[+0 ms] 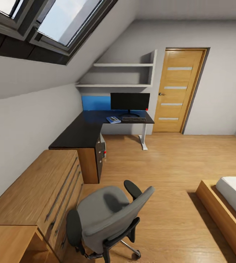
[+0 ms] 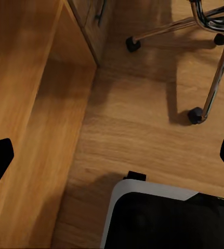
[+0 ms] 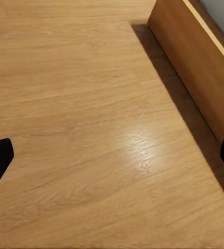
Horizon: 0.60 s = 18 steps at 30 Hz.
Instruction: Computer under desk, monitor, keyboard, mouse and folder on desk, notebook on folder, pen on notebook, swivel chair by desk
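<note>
Standing well apart from the desk (image 1: 96, 126), both grippers spread and empty, the swivel chair (image 1: 108, 215) could tip if shoved carelessly toward it.

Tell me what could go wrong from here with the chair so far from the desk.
The swivel chair stands on casters beside the wooden drawer chest, well short of the desk; a push could roll it into the chest or spin it. Pushed too hard, it might bump the desk, where the folder and keyboard lie near the front edge.
</note>
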Tool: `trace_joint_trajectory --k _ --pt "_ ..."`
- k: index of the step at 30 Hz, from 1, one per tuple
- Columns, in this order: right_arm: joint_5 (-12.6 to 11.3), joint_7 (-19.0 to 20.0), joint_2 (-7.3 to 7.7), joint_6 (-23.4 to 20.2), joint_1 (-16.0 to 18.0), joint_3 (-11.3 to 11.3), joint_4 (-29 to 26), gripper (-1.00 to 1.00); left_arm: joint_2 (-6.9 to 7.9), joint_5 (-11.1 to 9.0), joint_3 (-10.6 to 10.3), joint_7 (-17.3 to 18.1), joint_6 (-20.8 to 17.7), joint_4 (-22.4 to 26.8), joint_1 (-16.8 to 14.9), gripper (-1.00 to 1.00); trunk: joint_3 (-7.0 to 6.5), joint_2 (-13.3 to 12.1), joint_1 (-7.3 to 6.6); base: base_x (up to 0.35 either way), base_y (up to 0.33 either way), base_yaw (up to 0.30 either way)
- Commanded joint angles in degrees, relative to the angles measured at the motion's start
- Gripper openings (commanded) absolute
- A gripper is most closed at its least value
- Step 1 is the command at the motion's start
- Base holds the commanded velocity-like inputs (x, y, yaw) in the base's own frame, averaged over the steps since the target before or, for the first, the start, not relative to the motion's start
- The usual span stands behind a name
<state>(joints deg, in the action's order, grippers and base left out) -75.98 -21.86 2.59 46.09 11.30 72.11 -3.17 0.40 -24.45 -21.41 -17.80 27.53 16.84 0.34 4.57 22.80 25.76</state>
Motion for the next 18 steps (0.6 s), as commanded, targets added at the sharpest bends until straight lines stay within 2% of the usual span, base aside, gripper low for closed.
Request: trace_joint_trajectory --k 1,7,18 --pt "-0.13 -0.55 0.05 0.04 0.04 0.49 -0.17 1.00 0.04 -0.25 -0.48 -0.48 0.06 0.12 0.01 1.00 0.11 0.12 0.03 -0.091 0.248 -0.276" --pt "-0.09 -0.62 -0.03 -0.01 0.04 0.63 -0.17 1.00 0.04 -0.28 -0.42 -0.51 0.06 0.12 0.01 1.00 0.11 0.12 0.03 -0.085 0.211 -0.150" --pt "0.03 -0.64 -0.13 -0.04 0.04 0.86 -0.17 1.00 0.04 -0.31 -0.39 -0.48 0.06 0.12 0.01 1.00 0.11 0.12 0.03 -0.045 0.076 -0.021"
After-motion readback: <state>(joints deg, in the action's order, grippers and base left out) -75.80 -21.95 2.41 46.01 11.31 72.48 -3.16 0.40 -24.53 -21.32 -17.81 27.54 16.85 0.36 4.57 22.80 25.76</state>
